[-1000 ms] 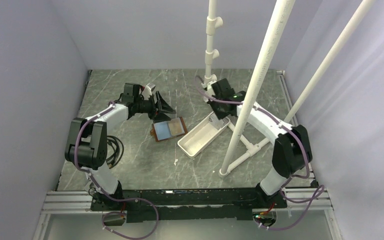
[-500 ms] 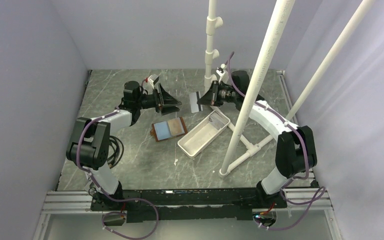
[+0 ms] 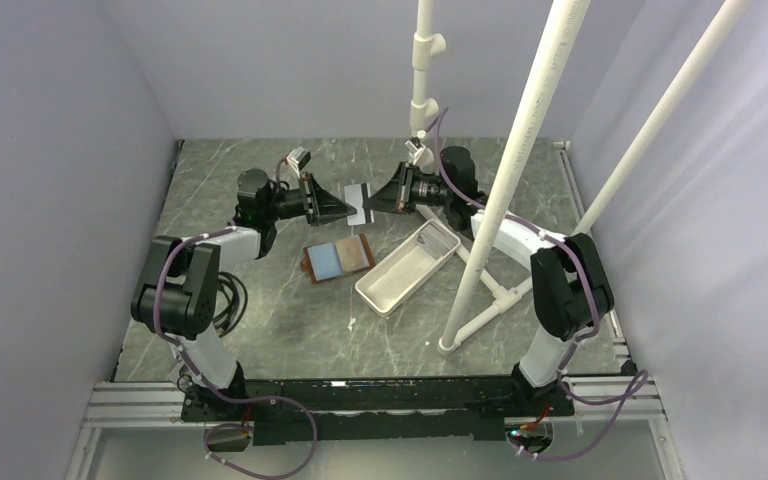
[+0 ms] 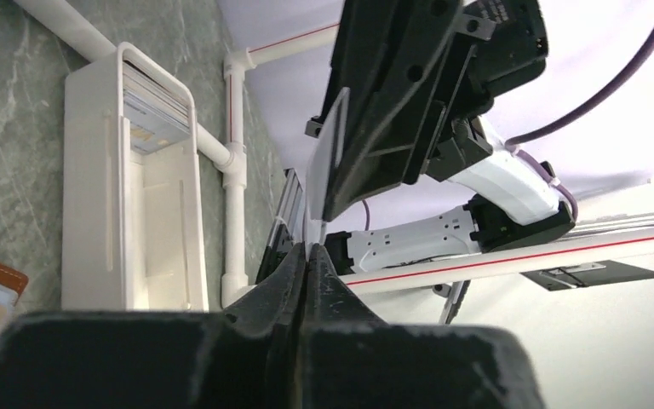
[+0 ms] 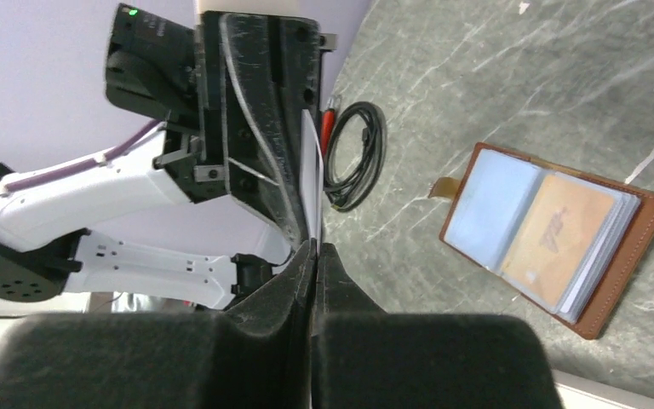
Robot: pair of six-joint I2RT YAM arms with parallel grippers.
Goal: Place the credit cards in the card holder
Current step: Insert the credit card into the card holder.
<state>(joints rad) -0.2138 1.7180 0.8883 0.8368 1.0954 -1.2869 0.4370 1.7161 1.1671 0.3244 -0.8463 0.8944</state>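
Observation:
A credit card point(image 3: 360, 203) with a dark stripe hangs in the air above the table's middle, held from both sides. My left gripper point(image 3: 348, 208) is shut on its left edge and my right gripper point(image 3: 376, 200) is shut on its right edge. The left wrist view has the card point(image 4: 318, 170) edge-on, running from my left gripper point(image 4: 309, 249) up into the right one. In the right wrist view the card point(image 5: 310, 175) is pinched by my right gripper point(image 5: 315, 244). The card holder point(image 3: 338, 259) lies open below, with blue and tan cards in its pockets point(image 5: 553, 234).
A long white tray point(image 3: 407, 268) lies right of the card holder, with more cards standing at its far end point(image 4: 149, 106). White pipe posts point(image 3: 490, 230) stand right of the tray. A black cable coil point(image 5: 353, 153) lies by the left arm's base.
My right gripper lifted a card from the tray and carried it left. My left gripper swung toward it and closed on the card's other edge.

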